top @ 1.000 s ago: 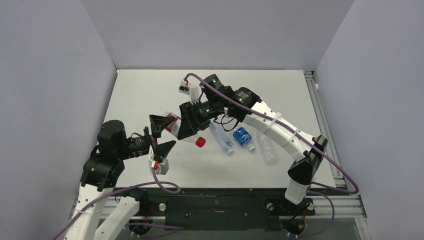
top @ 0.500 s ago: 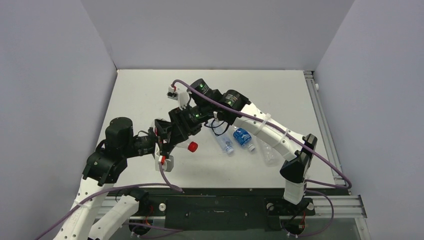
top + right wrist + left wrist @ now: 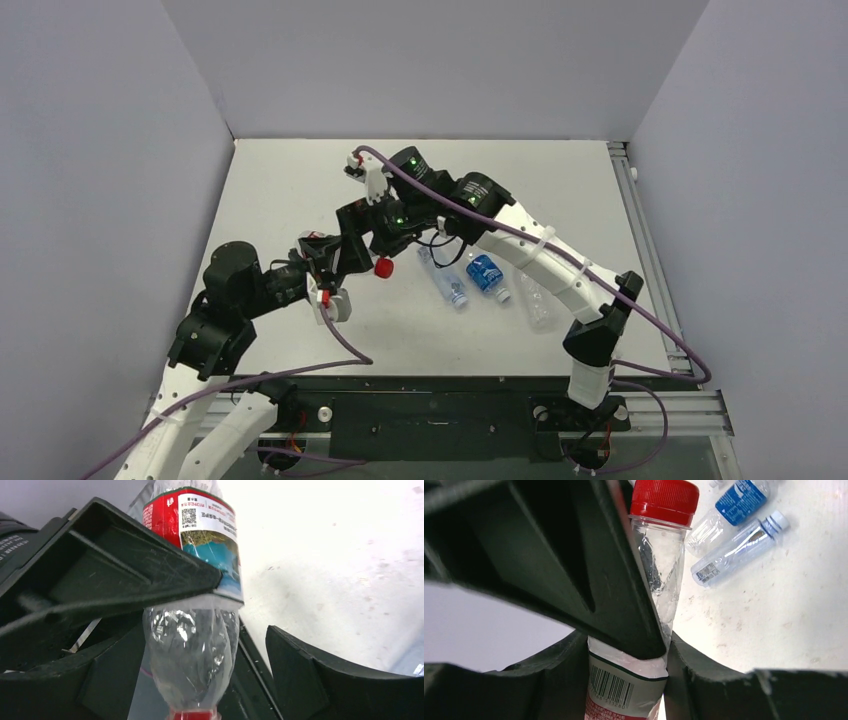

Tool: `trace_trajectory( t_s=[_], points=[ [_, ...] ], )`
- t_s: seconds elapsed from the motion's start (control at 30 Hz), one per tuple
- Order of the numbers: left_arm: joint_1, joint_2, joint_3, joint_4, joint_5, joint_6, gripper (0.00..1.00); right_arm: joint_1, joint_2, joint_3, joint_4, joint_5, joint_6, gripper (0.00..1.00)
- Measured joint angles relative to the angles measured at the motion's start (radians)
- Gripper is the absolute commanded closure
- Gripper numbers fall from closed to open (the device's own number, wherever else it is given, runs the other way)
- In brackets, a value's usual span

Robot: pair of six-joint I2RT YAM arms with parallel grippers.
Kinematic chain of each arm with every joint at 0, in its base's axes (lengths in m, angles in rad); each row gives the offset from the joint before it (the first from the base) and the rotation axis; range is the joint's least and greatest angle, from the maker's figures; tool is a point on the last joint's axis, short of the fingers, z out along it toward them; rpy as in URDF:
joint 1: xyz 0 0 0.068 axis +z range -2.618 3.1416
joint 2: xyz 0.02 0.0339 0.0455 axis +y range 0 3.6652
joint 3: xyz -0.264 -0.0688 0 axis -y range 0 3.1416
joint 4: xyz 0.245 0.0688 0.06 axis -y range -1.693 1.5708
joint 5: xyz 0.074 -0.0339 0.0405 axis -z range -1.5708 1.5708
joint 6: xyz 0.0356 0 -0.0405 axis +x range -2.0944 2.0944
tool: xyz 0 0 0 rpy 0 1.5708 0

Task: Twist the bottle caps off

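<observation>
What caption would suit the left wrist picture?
Left fingers clamp a bottle, red cap on, by its label end; two more bottles lie on the table beyond.

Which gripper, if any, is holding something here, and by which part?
The left gripper is clamped on the red-labelled bottle, mid-body at the label's upper edge, well below the red cap. The right gripper stands open around it.

Held bottle (image 3: pixel 659 575): above desk (image 3: pixel 290 190), left of centre, in left claw (image 3: pixel 322 262), with right claw (image 3: pixel 358 250) astride it; cap (image 3: pixel 383 268) at its right end. Left bottle (image 3: pixel 443 277), middle bottle (image 3: pixel 487 275) and right bottle (image 3: pixel 537 300): lying on desk, side by side, right of cap.
</observation>
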Motion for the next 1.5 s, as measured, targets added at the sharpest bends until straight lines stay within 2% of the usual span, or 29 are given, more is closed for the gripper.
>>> trace_trajectory(
  t_s=[0.1, 0.23, 0.4, 0.6, 0.73, 0.93, 1.07, 1.17, 1.3, 1.37, 1.47, 1.5],
  points=[
    [0.0, 0.004, -0.016, 0.061, -0.039, -0.122, 0.71, -0.003, -0.041, -0.004, 0.013, 0.098, 0.003, 0.17],
    [0.0, -0.017, -0.065, 0.121, -0.07, -0.356, 0.72, -0.028, -0.189, -0.095, 0.089, 0.273, 0.014, 0.16],
    [0.0, -0.029, -0.113, 0.219, -0.112, -0.668, 0.72, -0.009, -0.321, -0.109, 0.187, 0.46, 0.02, 0.17],
    [0.0, -0.02, -0.135, 0.331, -0.14, -0.975, 0.72, 0.085, -0.343, -0.133, 0.268, 0.623, 0.034, 0.25],
    [0.0, -0.011, -0.135, 0.396, -0.141, -1.13, 0.72, 0.127, -0.314, -0.157, 0.291, 0.702, 0.042, 0.31],
    [0.0, -0.009, -0.135, 0.46, -0.134, -1.263, 0.72, 0.141, -0.296, -0.192, 0.33, 0.747, 0.065, 0.47],
    [0.0, -0.009, -0.135, 0.476, -0.128, -1.299, 0.72, 0.143, -0.296, -0.193, 0.365, 0.746, 0.084, 0.52],
    [0.0, -0.008, -0.135, 0.485, -0.128, -1.316, 0.72, 0.142, -0.295, -0.193, 0.387, 0.743, 0.095, 0.53],
    [0.0, -0.005, -0.135, 0.497, -0.129, -1.339, 0.72, 0.142, -0.286, -0.193, 0.407, 0.735, 0.109, 0.46],
    [0.0, -0.003, -0.134, 0.501, -0.129, -1.347, 0.72, 0.142, -0.277, -0.193, 0.413, 0.731, 0.116, 0.46],
    [0.0, 0.002, -0.134, 0.503, -0.129, -1.359, 0.72, 0.142, -0.27, -0.193, 0.417, 0.729, 0.121, 0.49],
    [0.0, 0.003, -0.134, 0.503, -0.129, -1.362, 0.72, 0.142, -0.269, -0.193, 0.418, 0.729, 0.122, 0.53]
  ],
)
